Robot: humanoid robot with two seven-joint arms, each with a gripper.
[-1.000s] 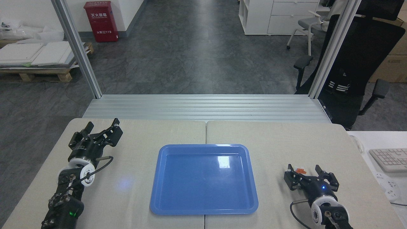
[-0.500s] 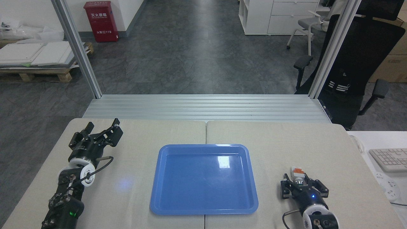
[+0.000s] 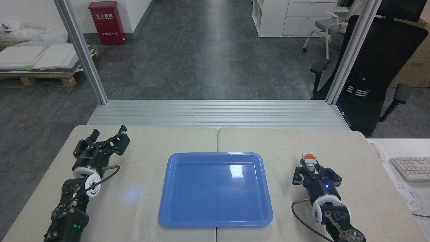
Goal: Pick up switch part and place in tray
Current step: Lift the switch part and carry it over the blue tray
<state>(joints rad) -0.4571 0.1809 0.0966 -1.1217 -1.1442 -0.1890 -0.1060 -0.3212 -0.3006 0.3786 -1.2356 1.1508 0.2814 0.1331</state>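
Right of the tray (image 3: 215, 190), the right tool (image 3: 312, 168) is gripping the switch (image 3: 309, 160) tight, orange-and-white end poking out ahead, so it should be lifting clear of the tabletop (image 3: 369, 188) and the rim before swinging left and releasing low.

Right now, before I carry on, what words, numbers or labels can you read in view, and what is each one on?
"119": on the red cabinet standing on the floor at far left, after small white characters too blurred to read.
Larger white characters higher on the same cabinet: not legible.
Keyboard keys at right: too small to read.
Switch part, tray, and both arms: no readable text.
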